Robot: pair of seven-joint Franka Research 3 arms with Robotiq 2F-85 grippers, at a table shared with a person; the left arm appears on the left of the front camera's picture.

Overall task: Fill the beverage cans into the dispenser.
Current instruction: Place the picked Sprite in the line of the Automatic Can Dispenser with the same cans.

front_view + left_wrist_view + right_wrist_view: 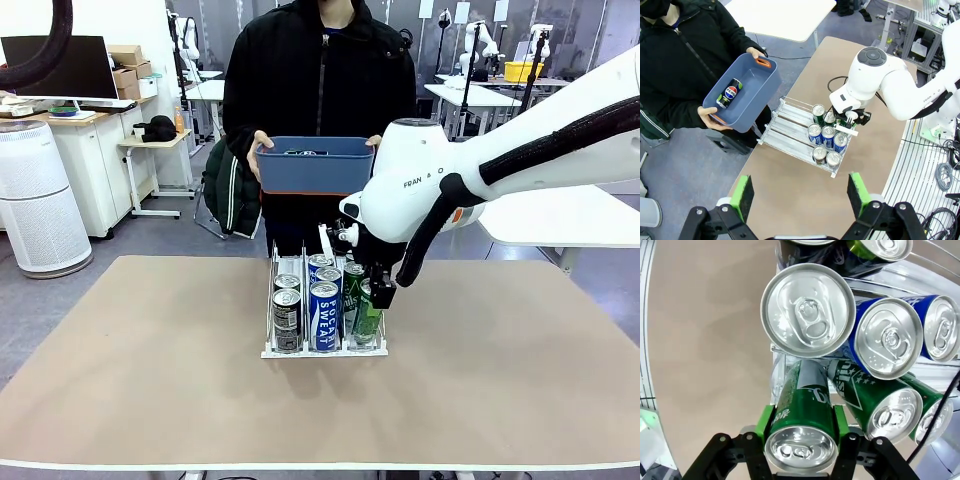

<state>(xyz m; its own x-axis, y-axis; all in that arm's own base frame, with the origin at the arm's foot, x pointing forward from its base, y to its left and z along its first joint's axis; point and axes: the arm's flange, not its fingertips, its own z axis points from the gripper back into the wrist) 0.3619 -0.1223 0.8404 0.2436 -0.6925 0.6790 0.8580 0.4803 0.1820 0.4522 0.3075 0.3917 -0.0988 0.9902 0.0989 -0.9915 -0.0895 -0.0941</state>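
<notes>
The dispenser [270, 350] stands mid-table with several beverage cans in its lanes: dark ones [287, 318] on the left, blue ones [323, 315] in the middle, green ones on the right. My right gripper [373, 297] is shut on a green can [366, 323] at the front of the right lane. In the right wrist view the green pads [765, 422] clamp that green can [802, 410]. My left gripper [800, 195] hangs open high above the table, empty. One more dark can [729, 93] lies in the blue bin [760, 82].
A person at the far side holds the blue bin [315, 165] in both hands above the table's far edge. My right arm [880, 80] reaches over the dispenser [790, 125] from the right. Bare table lies to the left and in front of the rack.
</notes>
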